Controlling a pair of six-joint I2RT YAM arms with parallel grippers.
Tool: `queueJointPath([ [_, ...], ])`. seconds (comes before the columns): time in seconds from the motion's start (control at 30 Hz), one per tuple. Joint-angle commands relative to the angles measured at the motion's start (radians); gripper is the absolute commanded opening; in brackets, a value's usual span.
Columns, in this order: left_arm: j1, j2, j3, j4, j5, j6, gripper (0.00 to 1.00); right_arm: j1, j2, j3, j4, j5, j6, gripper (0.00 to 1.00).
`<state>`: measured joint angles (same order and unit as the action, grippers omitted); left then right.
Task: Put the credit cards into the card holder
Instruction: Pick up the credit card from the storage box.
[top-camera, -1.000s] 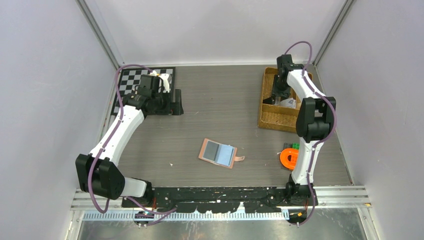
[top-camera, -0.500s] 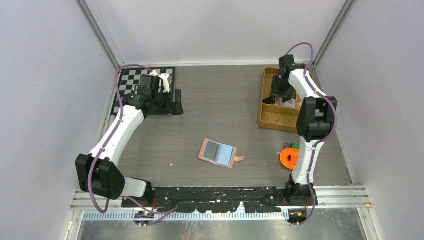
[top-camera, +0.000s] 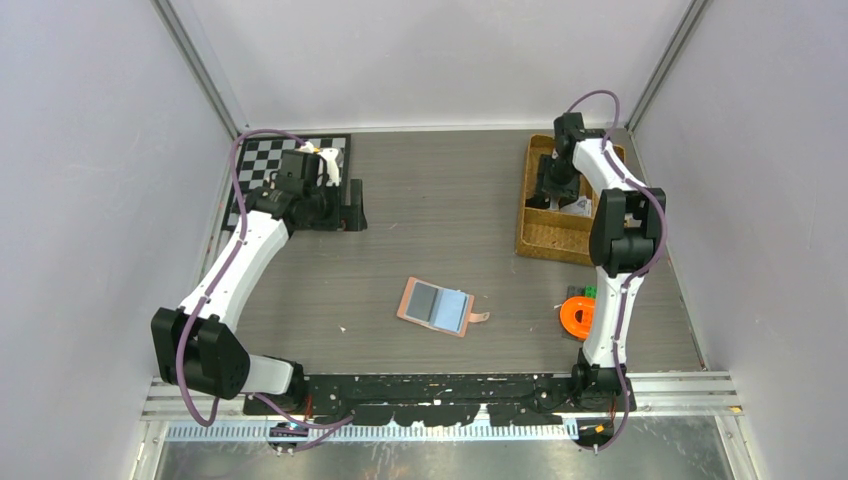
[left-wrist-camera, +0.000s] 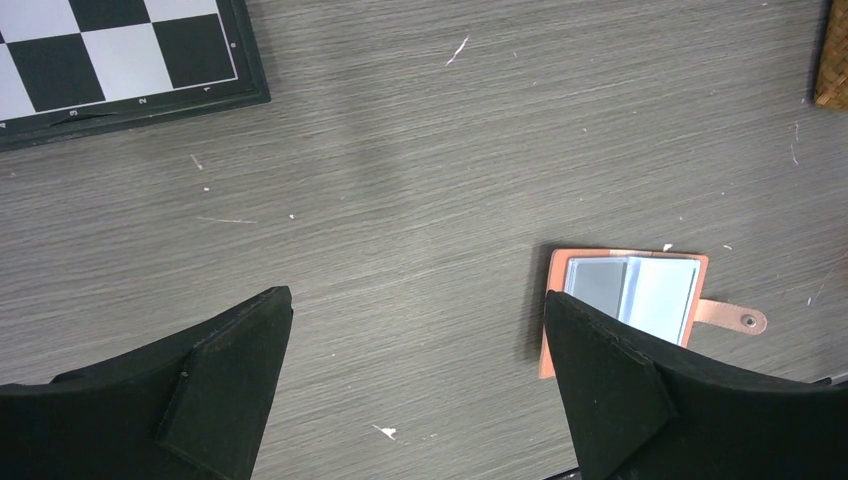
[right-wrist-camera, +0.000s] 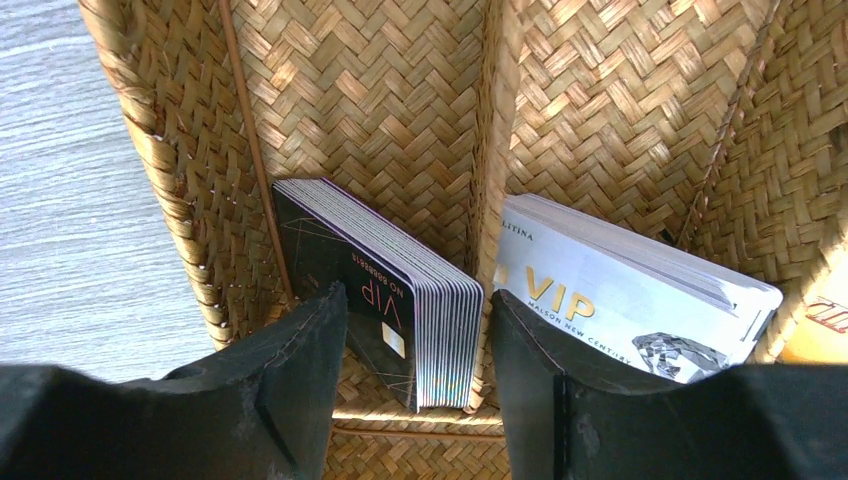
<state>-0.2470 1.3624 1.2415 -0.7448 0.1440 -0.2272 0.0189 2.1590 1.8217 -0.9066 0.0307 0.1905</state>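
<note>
Bench (top-camera: 450, 200): grey wood-grain top, with both arms standing at its near edge.
Right gripper (right-wrist-camera: 418, 300): down inside the wicker tray (right-wrist-camera: 380, 90), jaws partly apart. They straddle a stack of cards without pinching it, so nothing is held.
Black credit cards (right-wrist-camera: 380, 290): a thick stack standing on edge and leaning, directly between the right gripper's fingers. One finger sits at the stack's printed face. The other stands past the woven divider.
White credit cards (right-wrist-camera: 620, 290): a second leaning stack in the next compartment, just beyond the divider and beside the outer face of that second finger. Gold VIP lettering shows on the front card.
Left gripper (left-wrist-camera: 418, 298): hangs above the bench, jaws spread wide, gripping nothing.
Card holder (left-wrist-camera: 625, 290): pink, lying open and flat on the bench just ahead of the left gripper. It is partly hidden behind the finger on the right-hand side of the wrist view, and its snap tab points away from that gripper's middle. It lies outside the tray, well apart from the right gripper.
Inside the card holder: one grey panel and one pale panel. Whether these are cards or slots, I cannot tell.
Checkerboard (left-wrist-camera: 110, 50): ahead of the left gripper, off to its other finger's side.
Orange ring (top-camera: 578, 316): on the bench, well behind the right gripper and near that arm's base.
</note>
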Motion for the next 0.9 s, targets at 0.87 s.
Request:
queueJointPath([
  [0.87, 0.005, -0.035, -0.003, 0.025, 0.033, 0.011, 1.0, -0.06, -0.117, 0.012, -0.035, 0.064, 0.012, 0.57],
])
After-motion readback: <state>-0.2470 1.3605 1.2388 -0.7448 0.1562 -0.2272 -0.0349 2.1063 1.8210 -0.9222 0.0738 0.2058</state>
